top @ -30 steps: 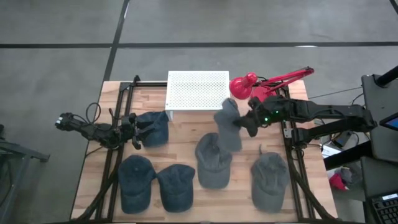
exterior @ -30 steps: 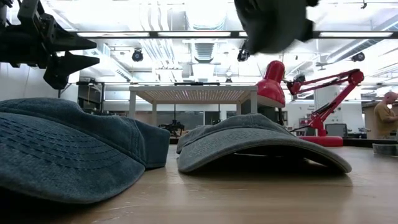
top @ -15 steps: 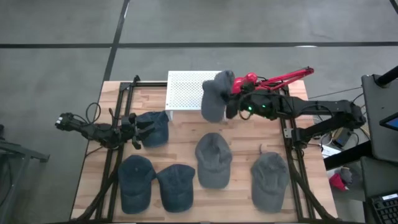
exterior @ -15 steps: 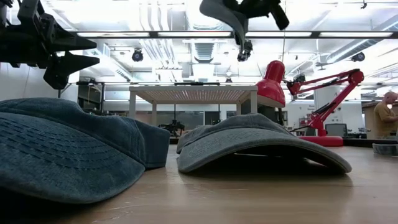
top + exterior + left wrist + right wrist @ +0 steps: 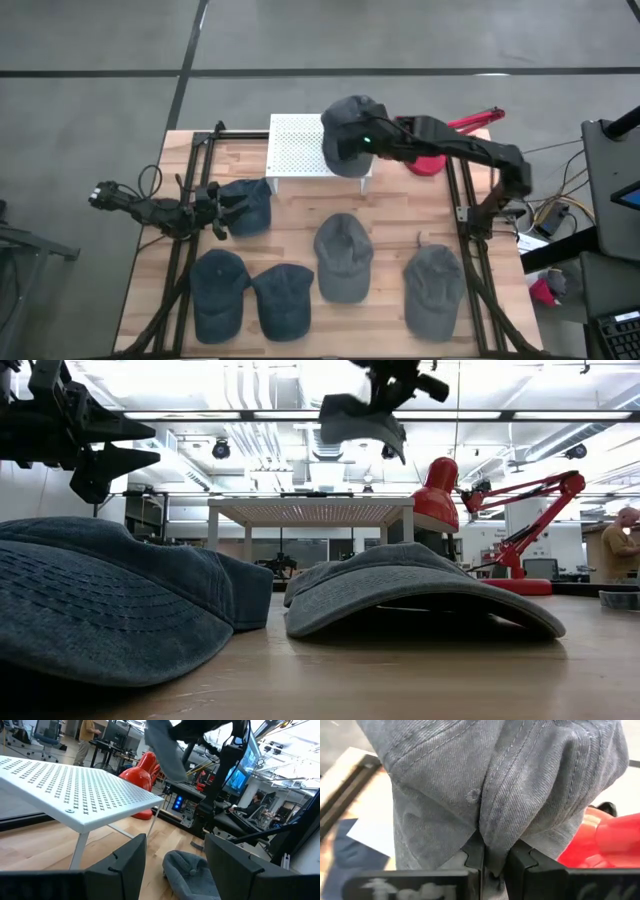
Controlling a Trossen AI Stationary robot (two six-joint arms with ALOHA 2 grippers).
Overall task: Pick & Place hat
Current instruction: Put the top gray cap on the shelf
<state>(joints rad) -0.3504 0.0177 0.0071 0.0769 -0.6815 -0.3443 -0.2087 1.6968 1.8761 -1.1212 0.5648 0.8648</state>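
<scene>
Hat over the rack
Right fingers (image 5: 492, 857) pinch a grey hat (image 5: 347, 135) above the white rack (image 5: 300, 148); left fingers (image 5: 172, 865) open beside a blue hat (image 5: 248, 205)

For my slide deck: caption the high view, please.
Right pincer holds a grey hat above the white perforated stand; five hats lie on the table.

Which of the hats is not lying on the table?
The grey hat pinched in the right gripper, held above the white perforated stand; all others lie on the wood.
</scene>
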